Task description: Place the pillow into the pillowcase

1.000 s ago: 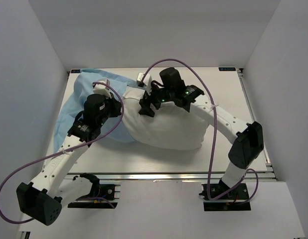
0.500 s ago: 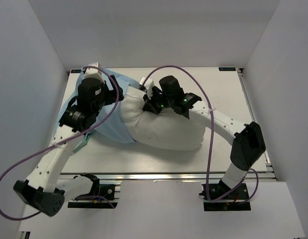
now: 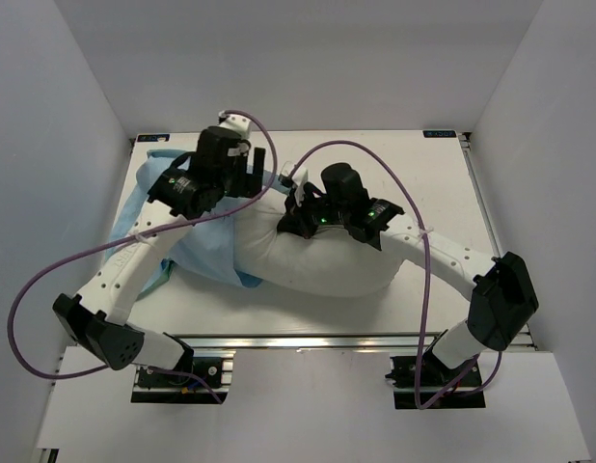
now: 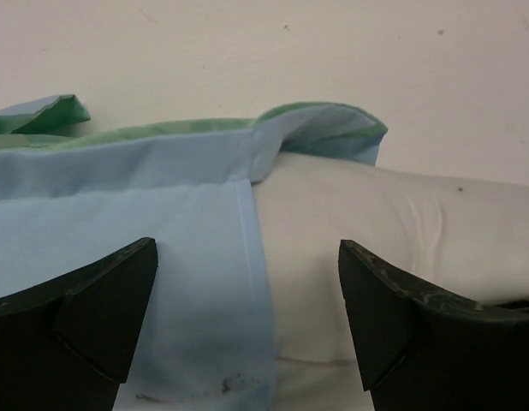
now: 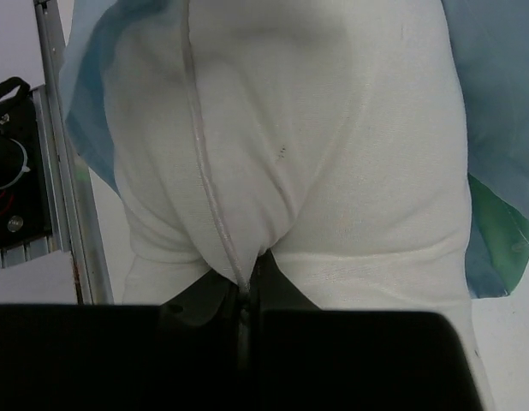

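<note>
The bench (image 3: 452,193) is seen from above and behind; the wrist views are taken close up, the pillow (image 3: 327,262) shared by all.

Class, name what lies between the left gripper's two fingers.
The blue edge of the pillowcase and the white pillow beside it, seen in the left wrist view.

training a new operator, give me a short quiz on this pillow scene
1. True or false: the pillow is fully inside the pillowcase.
2. The right end effector is shut on: A pillow, B pillowcase, C nothing.
3. Fill in: the left end effector is ____ (open or shut).
Key: 1 false; 2 A; 3 open.
</note>
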Robot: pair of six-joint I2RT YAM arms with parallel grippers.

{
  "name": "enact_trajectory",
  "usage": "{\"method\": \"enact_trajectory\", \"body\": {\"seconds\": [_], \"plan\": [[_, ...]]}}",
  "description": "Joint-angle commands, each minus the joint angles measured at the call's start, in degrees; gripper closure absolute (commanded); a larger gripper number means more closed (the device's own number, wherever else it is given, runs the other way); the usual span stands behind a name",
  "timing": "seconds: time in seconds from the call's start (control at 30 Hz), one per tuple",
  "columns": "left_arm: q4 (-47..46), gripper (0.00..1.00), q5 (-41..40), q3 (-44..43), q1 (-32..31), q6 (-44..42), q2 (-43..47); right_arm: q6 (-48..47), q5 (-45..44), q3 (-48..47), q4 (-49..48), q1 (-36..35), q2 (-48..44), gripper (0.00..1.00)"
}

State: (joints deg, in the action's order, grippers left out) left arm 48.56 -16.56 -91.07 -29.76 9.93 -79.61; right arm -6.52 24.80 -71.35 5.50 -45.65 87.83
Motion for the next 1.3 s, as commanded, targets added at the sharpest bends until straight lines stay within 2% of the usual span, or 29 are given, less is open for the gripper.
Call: {"method": "enact_trajectory", "body": {"seconds": [0.0,0.03,0.1,0.13,0.27,0.53,0.73,0.8,0.87,0.9,0.93,0.97,1.03,1.07,1.1,1.23,1.27], "plan": [[6.71,0.05,-7.85,-4.02,-6.33,-2.73,-1.94,2.04,1.22,1.92,2.59,0.03,-0.82,1.0],[8.03,0.07,-13.36,-4.55,-7.58,-2.47,-2.82,2.3,1.22,2.09,2.5,0.12,-0.73,1.0],[12.67,0.1,-18.58,-7.61,-9.08,0.69,-6.24,2.48,1.48,2.27,2.5,0.03,-0.82,1.0],[14.18,0.16,-22.43,-8.85,-9.09,2.09,-7.47,2.74,1.66,2.44,2.41,0.03,-0.91,1.0],[19.47,0.26,-29.56,-12.9,-9.09,8.24,-11.7,2.83,1.92,3.23,1.89,0.03,-1.7,1.0],[24.12,0.35,-35.29,-16.42,-9.0,12.82,-15.13,3.27,1.57,5.26,0.83,0.03,-3.1,1.0],[29.32,0.51,-40.74,-20.99,-9.09,18.54,-16.63,3.54,0.87,5.43,1.01,0.03,-3.28,1.0],[28.71,0.57,-40.66,-20.73,-9.09,18.02,-16.54,3.62,0.87,5.52,0.75,0.03,-3.46,1.0],[28.26,0.7,-39.87,-20.56,-9.09,17.32,-16.45,3.8,0.61,5.52,0.13,0.03,-3.54,1.0],[27.83,0.87,-39.35,-20.55,-9.09,17.31,-16.36,4.5,0.34,5.61,-0.66,0.03,-3.46,1.0],[27.56,0.97,-38.99,-20.55,-9.09,17.31,-16.36,5.02,0.34,5.61,-0.66,0.03,-3.37,1.0],[26.95,1.0,-38.29,-20.64,-9.09,16.53,-15.93,5.81,0.25,5.61,-2.4,0.03,-3.28,1.0],[23.18,1.0,-33.84,-20.64,-9.09,12.34,-15.14,8.09,0.95,5.44,-4.87,0.03,-2.84,1.0],[21.08,1.0,-32.24,-20.38,-9.44,10.74,-14.35,9.76,2.43,5.0,-9.23,0.03,-2.67,1.0],[16.44,1.0,-30.31,-20.03,-10.49,9.15,-12.6,10.65,2.8,4.21,-10.84,0.03,-2.14,1.0],[3.15,1.0,-14.59,-18.01,-13.13,0.81,-7.49,16.88,-2.9,0.6,-21.56,0.12,-1.96,1.0],[-0.88,1.0,-10.47,-18.18,-14.09,0.35,-6.79,18.81,-6.83,-0.27,-23.67,0.21,-2.05,1.0]]}}
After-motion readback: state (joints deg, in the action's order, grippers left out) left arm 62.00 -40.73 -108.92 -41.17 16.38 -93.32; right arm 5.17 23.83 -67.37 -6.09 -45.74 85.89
